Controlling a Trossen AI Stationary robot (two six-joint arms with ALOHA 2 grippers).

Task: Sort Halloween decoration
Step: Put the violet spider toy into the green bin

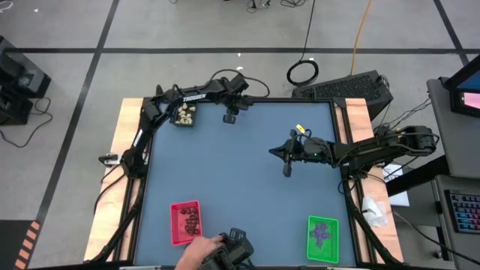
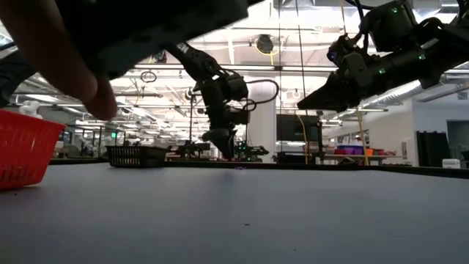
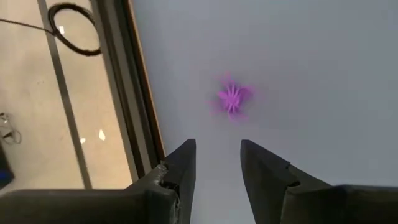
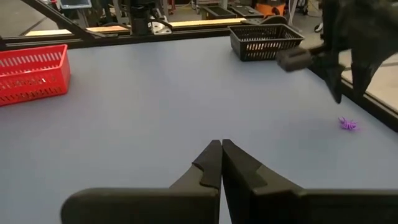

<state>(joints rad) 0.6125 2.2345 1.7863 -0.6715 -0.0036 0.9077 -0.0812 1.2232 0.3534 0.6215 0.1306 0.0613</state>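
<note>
A flat purple trinket (image 3: 231, 98) lies on the blue-grey table near its far edge, also seen in the right wrist view (image 4: 349, 124). My left gripper (image 3: 217, 155) hangs open just above it, pointing steeply down, touching nothing; in the high view it (image 1: 230, 117) is beside the black tray (image 1: 184, 114), which holds cream-white lumps. My right gripper (image 4: 221, 155) is shut and empty, held above the table's middle right (image 1: 274, 152). The red tray (image 1: 186, 222) holds dark lumps, the green tray (image 1: 322, 238) purple bits.
A person's hand (image 1: 199, 251) holds a dark object at the table's near edge, between the red and green trays; it fills the upper left of the low view (image 2: 66, 66). A raised frame (image 3: 134, 93) runs along the far edge beside my left gripper.
</note>
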